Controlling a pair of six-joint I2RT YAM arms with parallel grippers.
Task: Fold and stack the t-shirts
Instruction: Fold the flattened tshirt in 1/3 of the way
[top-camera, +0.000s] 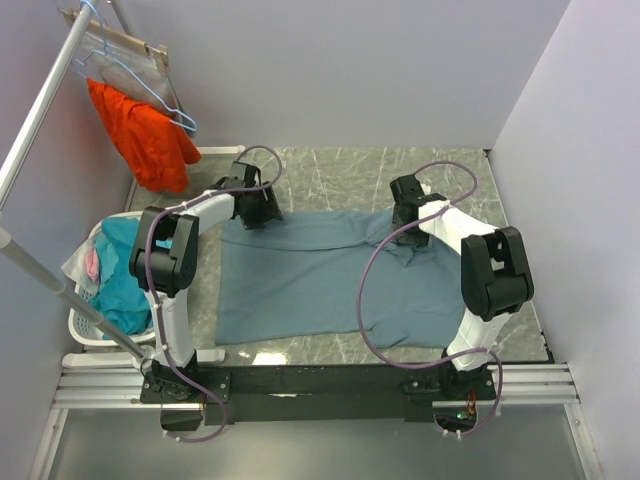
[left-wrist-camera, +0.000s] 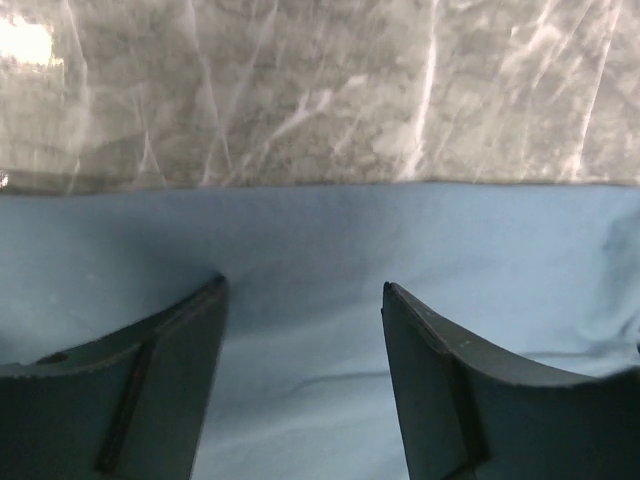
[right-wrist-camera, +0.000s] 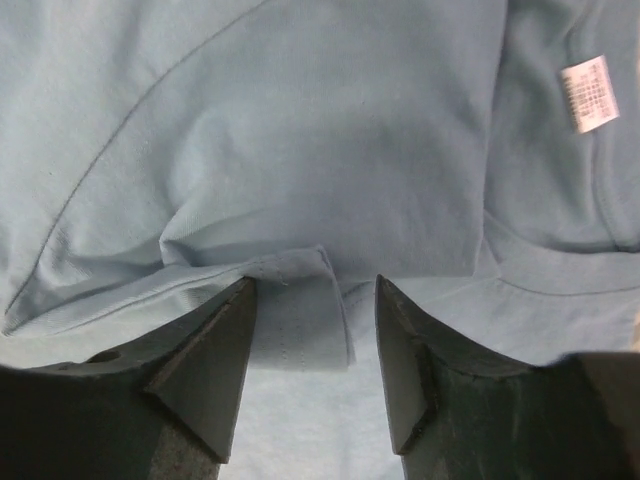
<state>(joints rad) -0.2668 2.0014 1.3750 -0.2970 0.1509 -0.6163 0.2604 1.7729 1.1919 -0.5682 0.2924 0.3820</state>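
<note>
The slate-blue t-shirt (top-camera: 310, 285) lay spread flat across the middle of the top view, on the grey marble table (top-camera: 330, 170), wrinkled toward its right side. In the right wrist view its small white label (right-wrist-camera: 588, 93) showed in the upper right corner, beside the collar seam.

The right gripper (top-camera: 405, 222) sat low over the shirt's upper right part. Its fingers (right-wrist-camera: 205, 380) stood apart, and a small folded edge of cloth lay in the gap between them, nearer the left finger. I could not tell whether either finger pressed on it.

The left gripper (top-camera: 256, 212) was at the shirt's upper left corner. Its fingers (left-wrist-camera: 150, 390) were also apart, with only flat blue cloth between them, and the shirt's straight edge ran across the frame just beyond the tips, with bare marble filling the upper half.

At the left edge of the top view a white basket (top-camera: 85, 330) held teal cloth (top-camera: 125, 270). Above it, in the upper left, an orange garment (top-camera: 145, 140) hung from a hanger (top-camera: 150, 85).
</note>
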